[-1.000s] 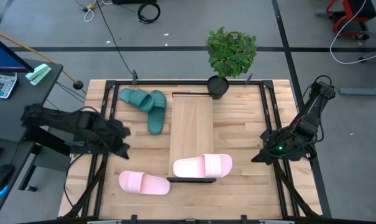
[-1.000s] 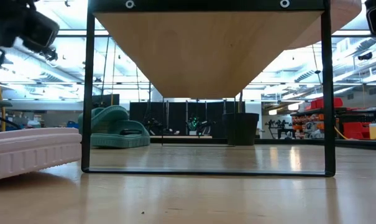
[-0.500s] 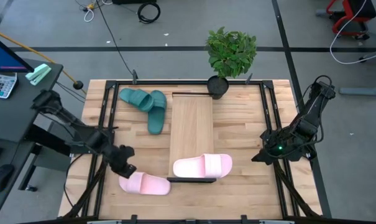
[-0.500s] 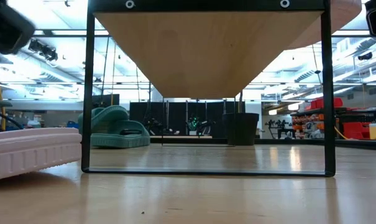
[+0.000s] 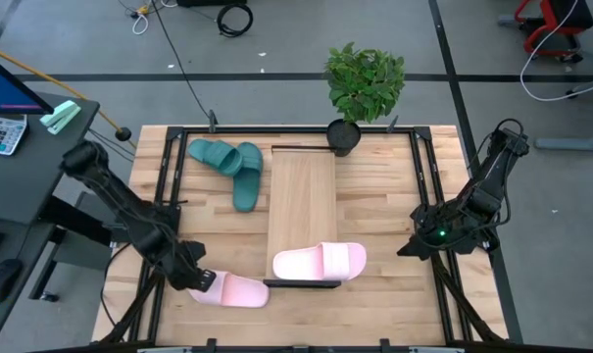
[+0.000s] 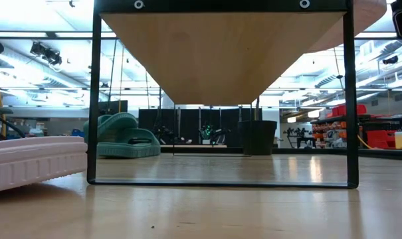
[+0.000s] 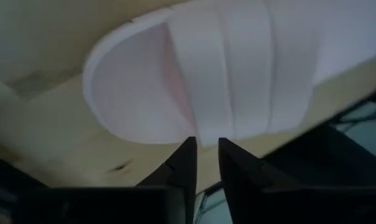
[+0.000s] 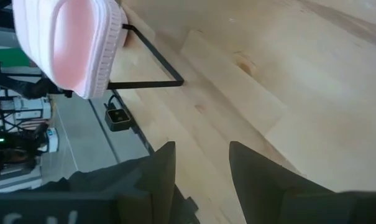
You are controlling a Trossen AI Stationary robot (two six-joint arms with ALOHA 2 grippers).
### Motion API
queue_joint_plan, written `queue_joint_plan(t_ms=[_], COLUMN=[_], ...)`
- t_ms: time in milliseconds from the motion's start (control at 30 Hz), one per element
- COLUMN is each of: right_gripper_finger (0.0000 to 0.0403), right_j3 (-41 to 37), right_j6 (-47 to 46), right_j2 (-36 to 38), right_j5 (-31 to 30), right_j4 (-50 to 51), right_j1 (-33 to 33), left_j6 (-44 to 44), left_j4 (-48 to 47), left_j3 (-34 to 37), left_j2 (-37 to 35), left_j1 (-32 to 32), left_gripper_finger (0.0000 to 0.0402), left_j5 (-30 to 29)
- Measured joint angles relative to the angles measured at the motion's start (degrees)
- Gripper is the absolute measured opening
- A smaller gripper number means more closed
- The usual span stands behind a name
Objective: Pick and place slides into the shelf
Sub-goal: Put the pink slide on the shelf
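A light pink slide (image 5: 232,290) lies flat on the table near its near left corner. It also shows in the low view as pink slide (image 6: 28,164). My left gripper (image 5: 200,279) stands at this slide's left end, slanting down from the far left. In the left wrist view the gripper (image 7: 206,144) has a narrow gap at the edge of the wide strap (image 7: 237,68). The second pink slide (image 5: 319,262) rests on the shelf's (image 5: 301,201) near end. Two teal slides (image 5: 229,164) lie at the far left, overlapping. My right gripper (image 8: 202,149) is open at the table's right edge. My left gripper has its fingertips (image 7: 188,146) right at the strap's side edge (image 7: 207,138) of the pink slide, coming down at a slant from the far left. I cannot tell whether they touch it. The slide lies flat on the table.
A potted plant (image 5: 360,88) stands at the shelf's far end. The shelf is raised on a dark metal frame (image 6: 91,99) with room beneath it. A desk with a calculator (image 5: 2,132) stands beyond the table's left edge.
My left arm has swung out from the table's left edge toward the near edge and come down to the left end of the pink slide on the table. No slide has moved.
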State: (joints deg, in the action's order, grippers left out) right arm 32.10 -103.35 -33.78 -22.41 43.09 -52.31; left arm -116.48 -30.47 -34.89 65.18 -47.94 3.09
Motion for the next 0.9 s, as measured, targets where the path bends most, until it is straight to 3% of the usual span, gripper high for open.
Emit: queue_joint_plan(t_ms=[500,900], right_gripper_finger=[0.0158,0.0158], right_j3=[0.00,0.00], right_j6=[-0.18,-1.29], right_j2=[0.00,-0.02], right_j5=[0.09,0.03], right_j4=[-1.35,-1.57], right_j1=[0.00,0.07], left_j6=[0.24,1.67], left_j4=[5.70,6.88], left_j3=[0.04,0.04], left_j2=[5.96,7.20], left_j1=[0.11,0.13], left_gripper_finger=[0.0185,0.0189], left_j5=[-0.94,-1.48])
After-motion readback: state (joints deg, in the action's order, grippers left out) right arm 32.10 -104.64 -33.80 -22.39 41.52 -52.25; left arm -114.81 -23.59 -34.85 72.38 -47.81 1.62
